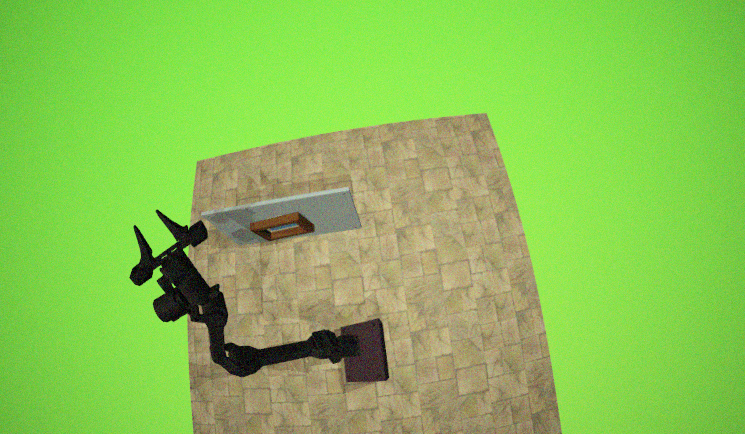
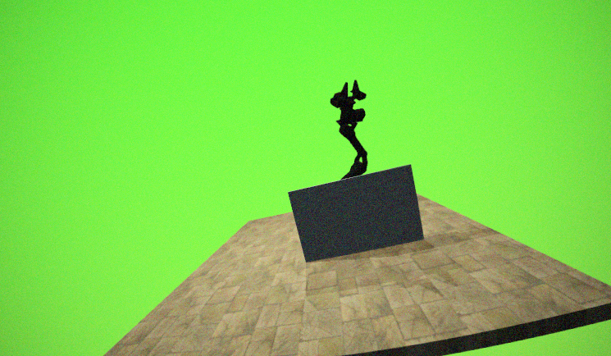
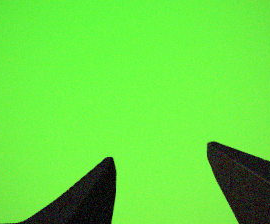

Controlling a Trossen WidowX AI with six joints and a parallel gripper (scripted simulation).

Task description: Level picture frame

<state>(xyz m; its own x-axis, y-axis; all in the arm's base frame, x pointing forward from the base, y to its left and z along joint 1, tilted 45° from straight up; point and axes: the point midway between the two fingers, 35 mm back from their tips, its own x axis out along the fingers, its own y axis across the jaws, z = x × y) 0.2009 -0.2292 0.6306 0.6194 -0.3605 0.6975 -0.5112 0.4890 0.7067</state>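
Observation:
The picture frame (image 1: 282,234), brown with a pale middle, hangs on the front of the grey wall panel (image 1: 332,207). Its tilt is hard to judge from this steep view. The screw and the notched strip are hidden. In the exterior view only the dark back of the wall panel (image 2: 356,214) shows, and the frame is hidden behind it. My gripper (image 1: 146,218) (image 2: 350,81) (image 3: 161,157) is partly open and empty, raised high and away from the frame. Its fingers point upward, with only green background between and beyond them in the wrist view.
The arm's dark base block (image 1: 368,350) stands on the stone-patterned table top (image 1: 445,226) in front of the wall panel. The arm reaches out from it toward the left table edge and rises above the panel's top edge in the exterior view.

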